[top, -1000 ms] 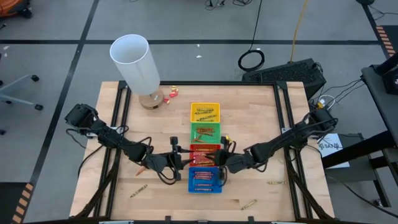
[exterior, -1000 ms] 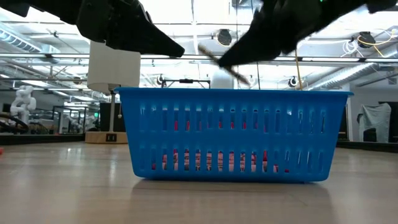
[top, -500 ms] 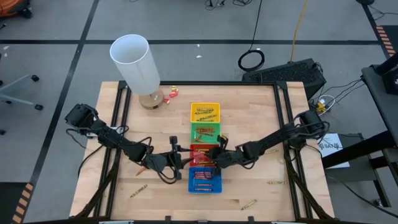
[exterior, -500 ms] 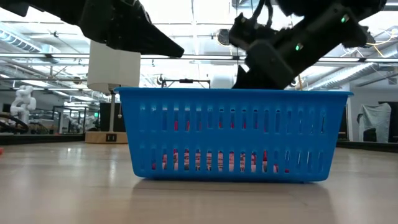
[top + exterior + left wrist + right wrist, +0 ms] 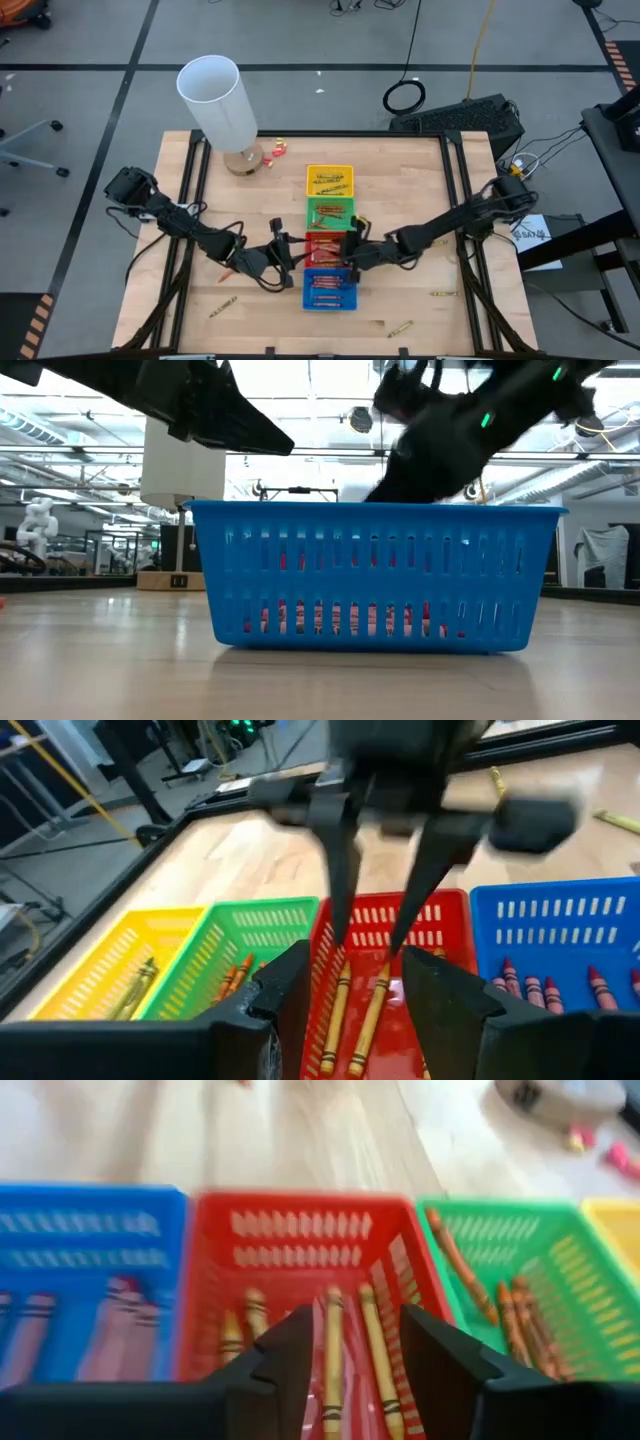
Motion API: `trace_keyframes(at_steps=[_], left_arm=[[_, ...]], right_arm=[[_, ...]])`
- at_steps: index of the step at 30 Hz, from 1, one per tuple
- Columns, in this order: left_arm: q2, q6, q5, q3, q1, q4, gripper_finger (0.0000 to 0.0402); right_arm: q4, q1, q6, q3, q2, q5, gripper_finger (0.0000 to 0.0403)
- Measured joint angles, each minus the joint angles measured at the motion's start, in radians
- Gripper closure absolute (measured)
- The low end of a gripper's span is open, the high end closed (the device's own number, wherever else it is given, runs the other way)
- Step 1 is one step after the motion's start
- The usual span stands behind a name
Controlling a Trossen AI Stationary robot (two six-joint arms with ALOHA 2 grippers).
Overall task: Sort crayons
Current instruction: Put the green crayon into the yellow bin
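Right gripper point(image 5: 350, 251) hangs over the red tray point(image 5: 322, 250) with its fingers point(image 5: 285, 1365) spread and nothing between them; orange-yellow crayons point(image 5: 372, 1348) lie in that tray beneath. Left gripper point(image 5: 292, 254) waits at the red tray's other side, jaws parted and empty. Red crayons point(image 5: 531, 988) sit in the blue tray point(image 5: 330, 291)

Trays: we see yellow point(image 5: 329, 180), green point(image 5: 330, 212), red point(image 5: 322, 243), blue point(image 5: 329, 291) in a column.
Grippers: left point(image 5: 291, 254) and right point(image 5: 345, 250) flank the red tray.
Loose crayons point(image 5: 400, 327): on the table point(image 5: 410, 180).
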Motion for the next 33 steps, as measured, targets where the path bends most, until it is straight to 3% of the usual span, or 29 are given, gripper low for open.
trace_keyframes(at_steps=[7,13,24,33], left_arm=[[0.0,-0.031,-0.024,0.0,-0.028,-0.001,0.0245],[0.0,-0.094,-0.049,0.0,-0.046,-0.005,0.0245],[0.0,-0.202,-0.046,0.0,-0.06,-0.045,0.0245],[0.0,-0.227,-0.045,0.0,-0.055,-0.062,0.0245]], right_arm=[[-0.23,0.078,-0.021,0.0,-0.246,0.0,0.0265],[-0.515,0.166,0.052,0.0,-0.37,0.0,0.0272],[-0.983,0.239,0.385,0.0,-0.389,-0.017,0.0273],[-1.086,0.238,0.422,-0.033,-0.39,-0.108,0.0273]])
